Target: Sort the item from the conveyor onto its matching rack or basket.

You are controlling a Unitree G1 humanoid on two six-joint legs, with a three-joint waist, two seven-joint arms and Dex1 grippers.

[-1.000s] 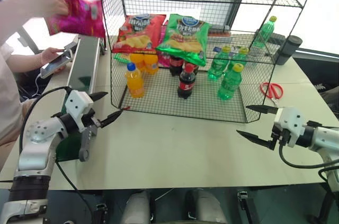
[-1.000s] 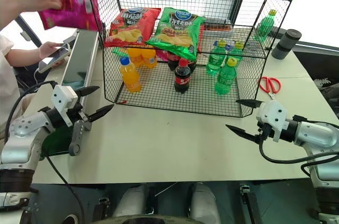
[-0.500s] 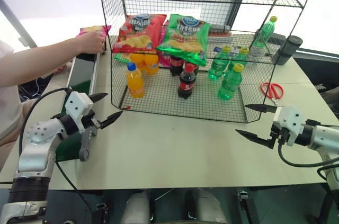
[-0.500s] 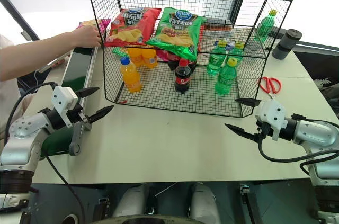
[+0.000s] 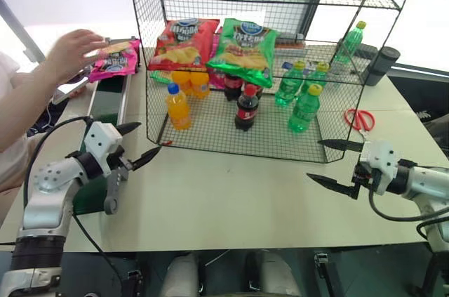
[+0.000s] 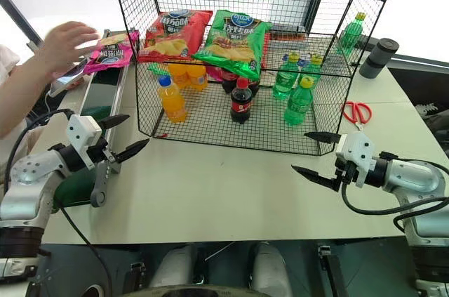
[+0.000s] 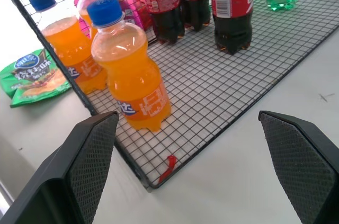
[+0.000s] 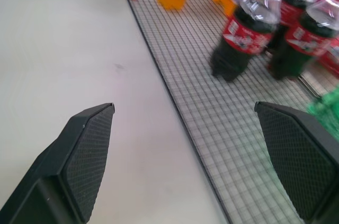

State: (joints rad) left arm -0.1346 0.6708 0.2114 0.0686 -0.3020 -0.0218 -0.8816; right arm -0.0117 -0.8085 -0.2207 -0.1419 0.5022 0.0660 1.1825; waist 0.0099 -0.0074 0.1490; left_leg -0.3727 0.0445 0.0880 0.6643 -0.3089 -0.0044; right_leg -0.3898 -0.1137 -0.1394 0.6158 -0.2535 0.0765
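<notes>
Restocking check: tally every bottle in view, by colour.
Orange soda bottles: 3
Dark cola bottles: 3
Green soda bottles: 4
Total: 10

Both eye views look forward and down from above onto the black wire rack (image 5: 280, 65), sharing most of it. Each wrist view sits low and close before the rack's bottom tier, sharing the cola bottles (image 7: 233, 7) there.
</notes>
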